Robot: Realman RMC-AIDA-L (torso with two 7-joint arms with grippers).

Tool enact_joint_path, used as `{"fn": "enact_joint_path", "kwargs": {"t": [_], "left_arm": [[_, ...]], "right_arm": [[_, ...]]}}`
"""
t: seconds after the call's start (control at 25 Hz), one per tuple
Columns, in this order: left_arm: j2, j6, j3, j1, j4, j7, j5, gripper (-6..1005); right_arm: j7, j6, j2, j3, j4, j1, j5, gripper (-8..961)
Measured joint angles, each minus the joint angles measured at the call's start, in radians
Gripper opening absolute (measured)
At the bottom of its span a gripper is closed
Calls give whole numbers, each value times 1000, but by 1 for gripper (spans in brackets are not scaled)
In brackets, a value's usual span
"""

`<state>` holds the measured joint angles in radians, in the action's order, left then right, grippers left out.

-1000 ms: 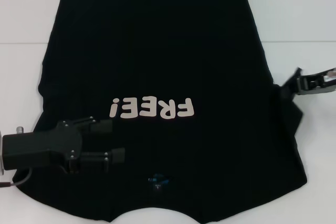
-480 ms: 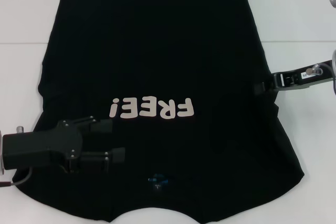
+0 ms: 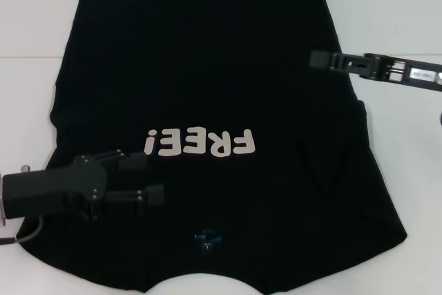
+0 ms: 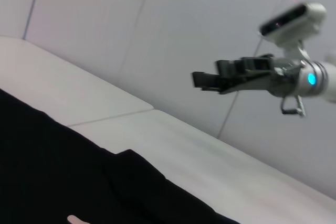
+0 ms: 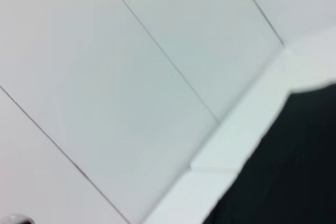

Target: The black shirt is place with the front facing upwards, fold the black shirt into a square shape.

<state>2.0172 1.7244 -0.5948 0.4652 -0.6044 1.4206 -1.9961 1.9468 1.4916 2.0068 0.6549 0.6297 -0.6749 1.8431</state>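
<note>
Since a moment ago, my right pincer (image 3: 319, 58) has let go of the sleeve and lifted up over the right edge of the black shirt (image 3: 207, 88). It holds nothing, and its fingers are partly open. My shirt lies flat and soft on the white table (image 3: 34, 18), front up, with pale letters (image 3: 200, 143) and a small blue label (image 3: 207, 238). A little fold sits by the right sleeve. My left pincer (image 3: 148, 179) hovers open and empty over the shirt's left side, near the letters.
</note>
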Motion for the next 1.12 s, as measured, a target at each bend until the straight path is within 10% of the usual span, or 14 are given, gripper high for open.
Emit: {"fn": "enact_joint_path", "kwargs": {"t": [0.24,0.68,1.12], "left_arm": [[-9,6,86,-2,0,134,0,853],[-111,16,117,-13,-129,783,-148,848],[-166,32,111,76,-254,1171,-558,842]], "right_arm": [[-176,13,-5,-4,-28,73,-38,462],[-763,102,38,1,-35,240,34,775],[-1000,86,79,2,-48,285,129,775]]}}
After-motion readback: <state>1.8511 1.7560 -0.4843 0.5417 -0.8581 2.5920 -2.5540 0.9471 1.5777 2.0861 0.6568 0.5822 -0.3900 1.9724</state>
